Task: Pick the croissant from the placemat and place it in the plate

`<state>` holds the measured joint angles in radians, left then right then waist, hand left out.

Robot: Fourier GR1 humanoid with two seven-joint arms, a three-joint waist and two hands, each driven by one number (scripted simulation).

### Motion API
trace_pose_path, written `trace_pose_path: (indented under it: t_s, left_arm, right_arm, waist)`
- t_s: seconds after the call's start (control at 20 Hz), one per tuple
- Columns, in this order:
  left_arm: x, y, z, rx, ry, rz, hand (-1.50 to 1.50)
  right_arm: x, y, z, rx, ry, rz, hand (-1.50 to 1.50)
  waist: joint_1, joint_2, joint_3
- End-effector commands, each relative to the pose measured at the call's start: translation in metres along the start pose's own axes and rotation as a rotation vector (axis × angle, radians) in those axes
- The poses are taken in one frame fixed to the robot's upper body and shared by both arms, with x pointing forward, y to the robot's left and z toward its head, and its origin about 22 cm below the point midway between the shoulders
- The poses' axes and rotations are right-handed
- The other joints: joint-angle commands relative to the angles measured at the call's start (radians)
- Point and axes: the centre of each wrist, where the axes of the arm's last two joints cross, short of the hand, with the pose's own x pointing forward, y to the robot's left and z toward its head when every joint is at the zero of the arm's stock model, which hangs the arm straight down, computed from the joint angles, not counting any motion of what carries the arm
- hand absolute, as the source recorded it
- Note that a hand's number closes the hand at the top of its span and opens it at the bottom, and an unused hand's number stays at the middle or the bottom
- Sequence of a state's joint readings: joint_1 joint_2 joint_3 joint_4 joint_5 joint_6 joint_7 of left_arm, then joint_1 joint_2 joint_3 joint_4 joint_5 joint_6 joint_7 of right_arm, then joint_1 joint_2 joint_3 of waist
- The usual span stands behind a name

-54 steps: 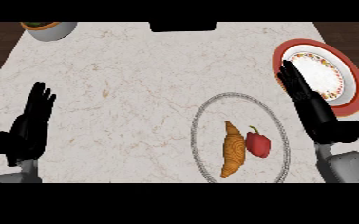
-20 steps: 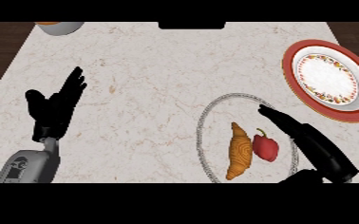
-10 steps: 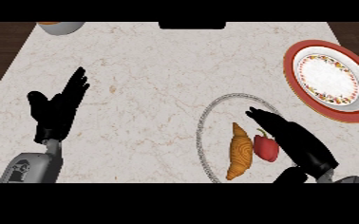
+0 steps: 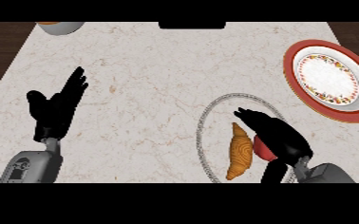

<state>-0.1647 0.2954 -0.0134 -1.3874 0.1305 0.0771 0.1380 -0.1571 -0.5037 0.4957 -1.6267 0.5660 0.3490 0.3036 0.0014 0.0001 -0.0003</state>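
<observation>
A golden-brown croissant [image 4: 239,153] lies lengthwise on a round marble-patterned placemat [image 4: 212,123] with a grey rim, at the lower right of the counter. My right hand [image 4: 279,137] hovers just right of it with straight fingers pointing up-left, covering most of a red bell pepper [image 4: 262,150]. Its thumb hangs low by the picture's lower band. The hand holds nothing. The red-rimmed plate [image 4: 327,78] with a flowered white centre stands at the right edge. My left hand [image 4: 57,106] rests open at the left, fingers up.
A plant pot peeks in at the far left corner of the counter. A dark object [image 4: 192,25] sits at the far edge in the middle. Bare marble counter [image 4: 154,71] spreads between the two hands.
My right hand has slid further left and down over the bell pepper, closer to the croissant. The left hand has barely shifted. Croissant and plate stay put.
</observation>
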Motion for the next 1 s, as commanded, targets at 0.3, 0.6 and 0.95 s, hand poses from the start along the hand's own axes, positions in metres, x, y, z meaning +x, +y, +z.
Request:
trace_pose_path:
  t_s: [0.3, 0.6, 0.95]
  left_arm:
    - [0.009, 0.007, -0.002, 0.006, -0.012, -0.012, 0.00]
    - [-0.027, -0.017, 0.008, -0.012, 0.007, 0.007, 0.00]
    - [0.008, 0.021, -0.004, 0.003, -0.012, -0.001, 0.00]
  right_arm:
    - [0.022, 0.008, -0.013, 0.024, 0.058, 0.045, -1.50]
    - [0.018, 0.022, -0.028, 0.059, 0.074, 0.097, -1.50]
    - [0.020, 0.023, -0.042, 0.190, -0.017, 0.154, 1.50]
  waist:
    - [-0.001, -0.001, 0.000]
    - [-0.001, 0.000, 0.000]
    - [0.001, 0.000, 0.000]
